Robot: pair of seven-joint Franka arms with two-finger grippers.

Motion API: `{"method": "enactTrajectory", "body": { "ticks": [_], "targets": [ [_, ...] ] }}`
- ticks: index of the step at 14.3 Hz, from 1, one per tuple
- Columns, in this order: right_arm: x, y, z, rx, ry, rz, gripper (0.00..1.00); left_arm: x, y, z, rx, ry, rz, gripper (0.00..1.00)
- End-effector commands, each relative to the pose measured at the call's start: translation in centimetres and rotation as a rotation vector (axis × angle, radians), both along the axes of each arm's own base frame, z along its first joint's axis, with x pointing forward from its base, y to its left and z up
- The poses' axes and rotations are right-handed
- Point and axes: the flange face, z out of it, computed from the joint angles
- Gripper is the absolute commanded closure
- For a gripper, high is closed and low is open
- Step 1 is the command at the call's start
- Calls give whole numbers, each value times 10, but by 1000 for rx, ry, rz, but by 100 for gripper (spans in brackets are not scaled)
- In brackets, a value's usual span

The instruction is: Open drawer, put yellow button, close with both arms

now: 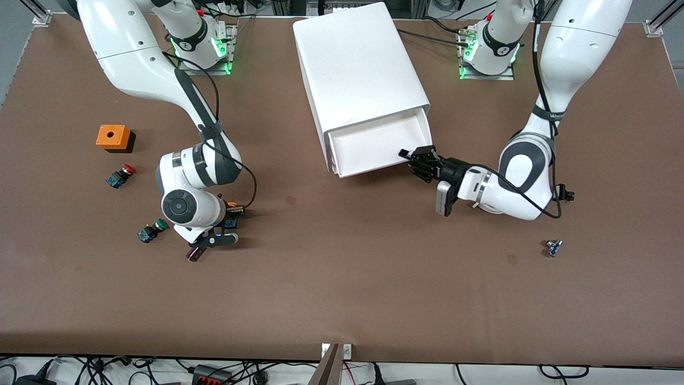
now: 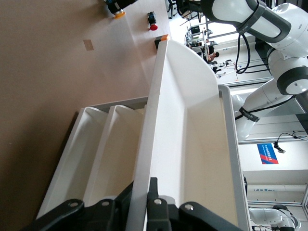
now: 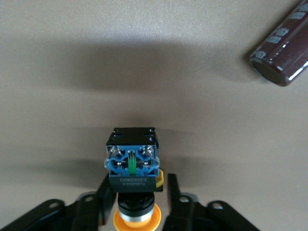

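L gripper clamped on top drawer front edge | R gripper closing around yellow button body | risk: shallow pinch, button could twist out when u lift

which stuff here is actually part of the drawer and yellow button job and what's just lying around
Part of the job:
- drawer, pulled open, left gripper shut on its front edge
- yellow button, on the table, right gripper closing on it

Just lying about:
- red button
- green button
- orange box
- dark cylinder
- small part toward the left arm's end
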Motion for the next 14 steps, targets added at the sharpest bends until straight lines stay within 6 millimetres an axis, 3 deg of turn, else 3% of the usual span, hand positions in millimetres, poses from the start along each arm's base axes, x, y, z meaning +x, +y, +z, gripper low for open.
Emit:
{"method": "enactTrajectory", "body": {
  "ticks": [1,2,3,4,5,7,11,14],
  "targets": [
    [2,2,4,10,1,15,72,20,7,-15,67,-64,5,88],
    [4,2,7,12,-5,15,78,21,10,-14,74,-54,15,49],
    [6,2,12,16,-13,14,82,21,11,-12,73,-55,17,2],
    [10,4,19,19,-28,18,86,22,11,-8,71,-58,15,0],
    [18,7,40,28,-59,21,88,22,14,-5,64,-45,12,0],
    [32,17,79,41,-108,44,89,24,22,21,81,45,23,0],
    [46,62,164,73,-183,97,93,32,37,73,317,163,72,0],
    [36,103,225,88,-162,149,100,43,44,108,562,215,131,0]
  ]
}}
